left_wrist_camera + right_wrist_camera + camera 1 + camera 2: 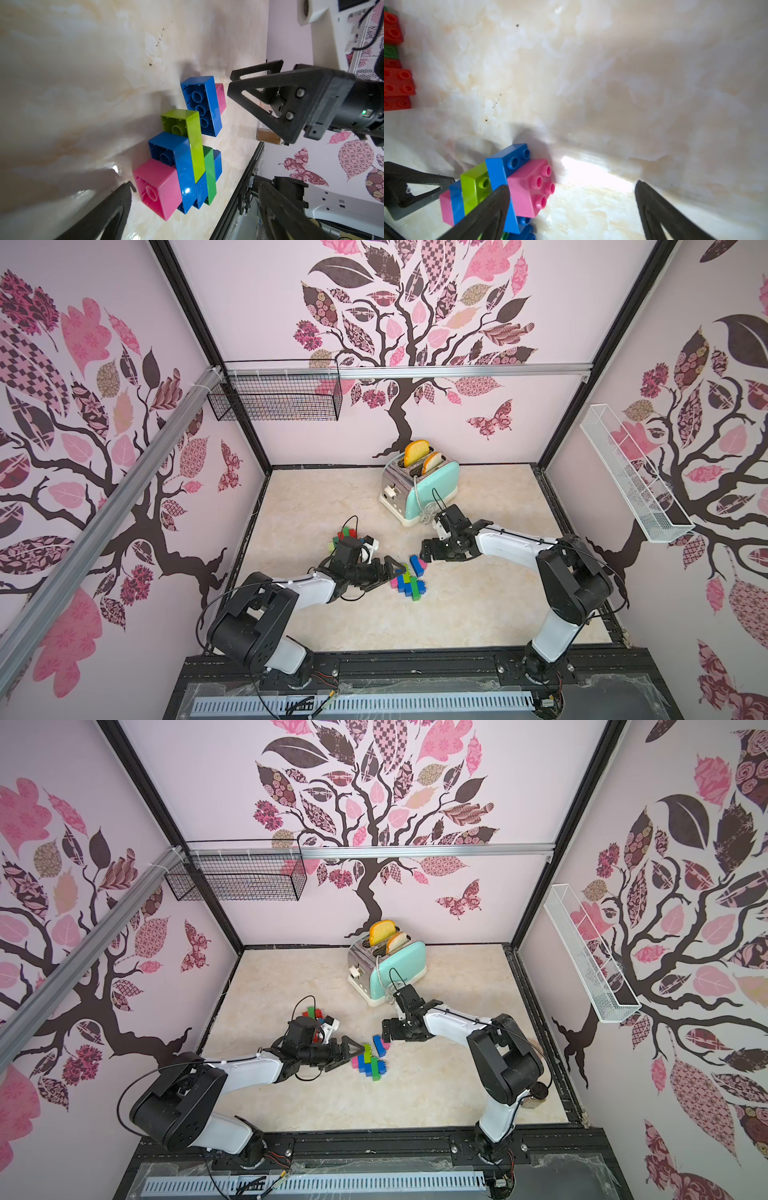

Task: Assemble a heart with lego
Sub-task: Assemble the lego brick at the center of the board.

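A flat cluster of joined lego (409, 585) (371, 1064) in pink, blue, lime and green lies mid-table. A blue brick (200, 104) with a pink brick (529, 187) on its side lies against the cluster's far end. My left gripper (395, 569) (196, 185) is open, its fingers spread either side of the cluster's near pink brick (158, 187), apart from it. My right gripper (426, 552) (572, 187) is open and holds nothing. One of its fingers (492, 207) stands right beside the pink brick. Loose red and green lego (345, 536) (396, 83) is piled behind my left wrist.
A mint and chrome toaster (419, 489) with two toast slices stands at the back, its cord hanging near my right arm. A black wire basket (282, 398) and a white rack (631, 477) hang on the walls. A black rail (415, 659) runs along the table's front edge.
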`<state>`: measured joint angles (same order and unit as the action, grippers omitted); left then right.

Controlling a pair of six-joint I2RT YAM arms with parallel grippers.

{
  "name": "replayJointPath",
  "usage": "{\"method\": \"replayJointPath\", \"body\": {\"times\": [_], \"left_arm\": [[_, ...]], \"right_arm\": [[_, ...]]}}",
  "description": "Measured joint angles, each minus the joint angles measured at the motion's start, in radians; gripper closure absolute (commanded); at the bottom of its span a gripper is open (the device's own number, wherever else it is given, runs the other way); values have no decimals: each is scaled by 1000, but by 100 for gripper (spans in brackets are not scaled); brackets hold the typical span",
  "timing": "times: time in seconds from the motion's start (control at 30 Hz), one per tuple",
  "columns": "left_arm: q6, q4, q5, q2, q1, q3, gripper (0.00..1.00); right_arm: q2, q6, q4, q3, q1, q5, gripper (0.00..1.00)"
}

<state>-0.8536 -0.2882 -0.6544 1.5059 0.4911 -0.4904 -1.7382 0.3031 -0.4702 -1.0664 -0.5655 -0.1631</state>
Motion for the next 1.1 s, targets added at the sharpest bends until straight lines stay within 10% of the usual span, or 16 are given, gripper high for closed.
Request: {"method": "replayJointPath", "body": {"times": [1.1], "left_arm": [[-40,-59,-51,107,1,-67,3]], "right_arm": [[127,-61,-81,56,25,100,0]]}}
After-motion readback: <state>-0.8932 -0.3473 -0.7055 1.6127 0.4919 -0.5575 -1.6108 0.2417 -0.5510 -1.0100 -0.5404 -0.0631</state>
